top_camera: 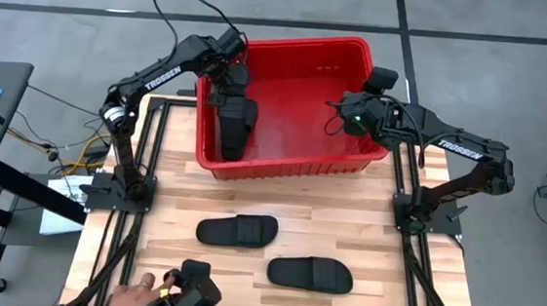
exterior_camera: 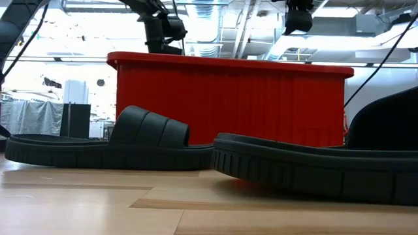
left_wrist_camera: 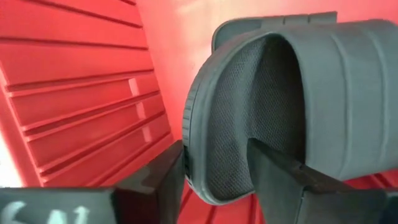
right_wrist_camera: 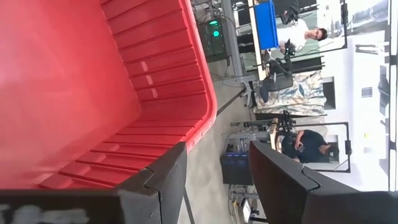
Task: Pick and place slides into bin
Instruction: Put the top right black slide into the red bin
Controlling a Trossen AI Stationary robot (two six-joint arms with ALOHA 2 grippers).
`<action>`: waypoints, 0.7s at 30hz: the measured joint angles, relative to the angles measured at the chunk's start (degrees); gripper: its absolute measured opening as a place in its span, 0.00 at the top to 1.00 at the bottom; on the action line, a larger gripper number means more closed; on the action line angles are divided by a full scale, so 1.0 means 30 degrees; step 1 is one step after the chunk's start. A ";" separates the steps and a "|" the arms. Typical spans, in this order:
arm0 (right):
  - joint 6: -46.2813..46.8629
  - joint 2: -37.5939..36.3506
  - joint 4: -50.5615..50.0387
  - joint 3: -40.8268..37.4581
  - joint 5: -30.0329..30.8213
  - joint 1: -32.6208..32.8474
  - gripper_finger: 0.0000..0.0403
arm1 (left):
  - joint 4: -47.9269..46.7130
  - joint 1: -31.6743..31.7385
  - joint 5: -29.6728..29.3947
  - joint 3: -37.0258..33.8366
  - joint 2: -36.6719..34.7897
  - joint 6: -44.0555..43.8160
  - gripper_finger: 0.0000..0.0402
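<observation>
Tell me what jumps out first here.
The large red plastic bin at the table's far side, with the left gripper holding a black rubber slide sandal inside its left end. Two more black slides lie flat on the wooden table. The empty right gripper hovers at the bin's right rim.

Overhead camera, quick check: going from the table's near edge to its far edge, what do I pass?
A person's hand → right-hand slide → left-hand slide → the red bin, with two slides inside, one held by the left gripper.

"TROSSEN" marks both arms, left (top_camera: pixel 159 79) (and right (top_camera: pixel 455 146)).
</observation>
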 joint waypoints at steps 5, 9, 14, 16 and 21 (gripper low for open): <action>0.0000 -0.0007 0.0001 0.0000 0.0000 0.0000 0.58 | -0.0003 0.0000 -0.0439 -0.0015 0.0030 0.0007 0.59; 0.0000 -0.0006 -0.0001 0.0000 -0.0007 0.0000 0.58 | 0.0018 0.0007 -0.0319 -0.0015 0.0030 0.0007 0.59; 0.0000 -0.0005 0.0001 0.0000 -0.0073 0.0000 0.58 | 0.0157 0.0007 -0.0277 -0.0015 0.0030 0.0007 0.59; 0.0007 -0.0005 -0.0001 0.0000 -0.0138 0.0000 0.58 | 0.0340 0.0007 -0.0277 -0.0022 0.0030 0.0000 0.59; 0.0007 -0.0002 -0.0001 0.0000 -0.0160 0.0000 0.58 | 0.0692 0.0011 -0.0289 -0.0022 0.0030 -0.0312 0.59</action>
